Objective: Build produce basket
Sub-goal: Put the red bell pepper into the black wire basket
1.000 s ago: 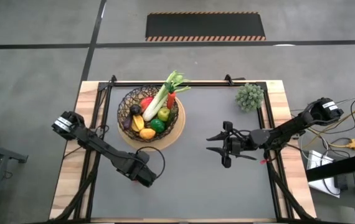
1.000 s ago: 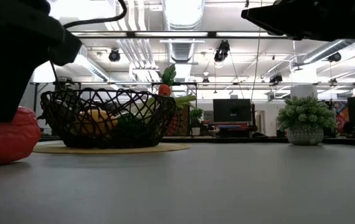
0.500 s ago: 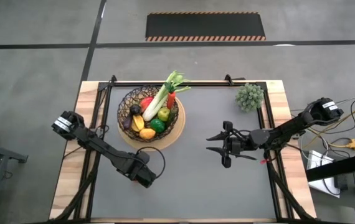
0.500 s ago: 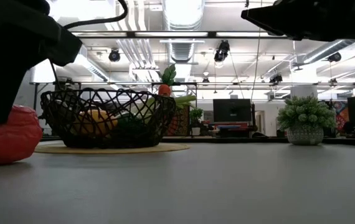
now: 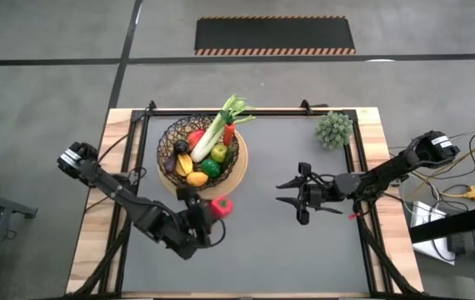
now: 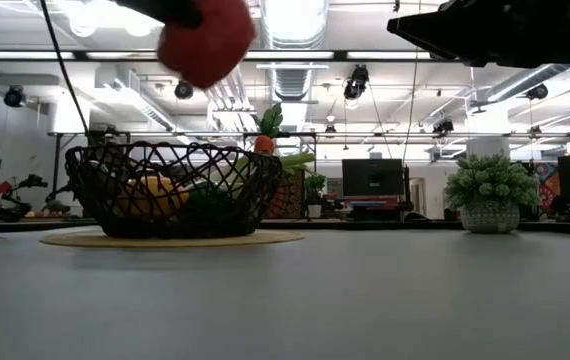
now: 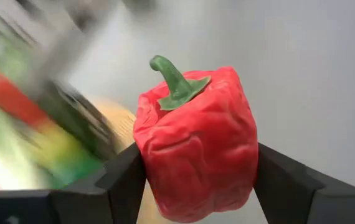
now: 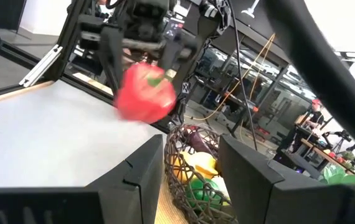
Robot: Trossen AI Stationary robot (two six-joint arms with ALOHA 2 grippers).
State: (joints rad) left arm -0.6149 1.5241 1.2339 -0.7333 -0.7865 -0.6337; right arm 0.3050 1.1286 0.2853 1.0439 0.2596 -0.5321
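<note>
One wrinkled red pepper point(image 7: 197, 152), curved green stem, between left tool point(image 7: 196, 180) fingers.

Left arm point(image 5: 129, 208): you see dark, slim jointed links, with a black cable looped along them.
Left tool point(image 7: 196, 180): two flat, matte black angular fingers.
Right arm point(image 5: 396, 171): same dark links, rounded far joint, small red mark at the wrist.
Right tool point(image 5: 292, 193): thin black prongs.

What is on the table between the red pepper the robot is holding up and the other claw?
Nothing: in the high view only bare grey mat separates the red pepper, clamped in the left gripper, from the right gripper, which holds nothing.
</note>
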